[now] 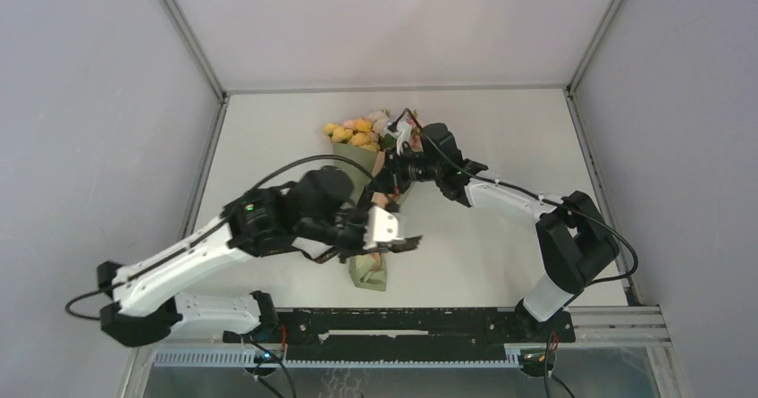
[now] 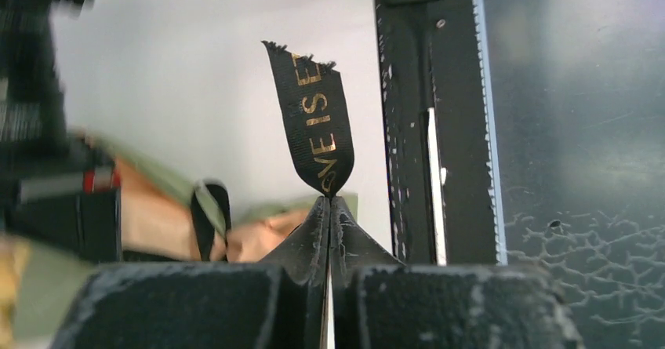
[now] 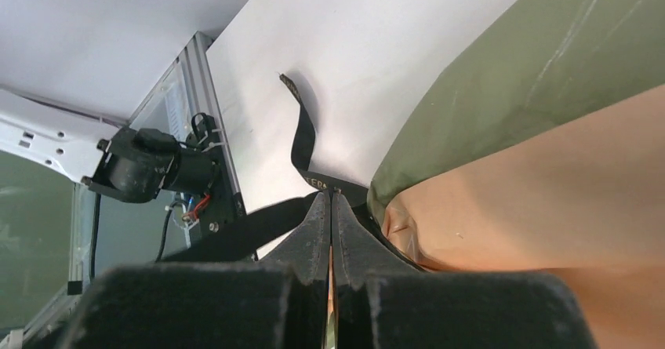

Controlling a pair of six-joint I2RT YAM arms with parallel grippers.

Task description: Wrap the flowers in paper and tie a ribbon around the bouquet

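The bouquet (image 1: 354,167) lay on the table (image 1: 501,130), blooms toward the far side. The left gripper (image 2: 329,208) was clamped on the ribbon (image 2: 317,125) end. The right gripper (image 3: 331,204) pinched the ribbon beside the paper (image 3: 510,90).

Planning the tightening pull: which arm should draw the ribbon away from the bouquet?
Left, likely: the left claw pinches the ribbon near its frayed end; the right claw sits beside the bouquet.
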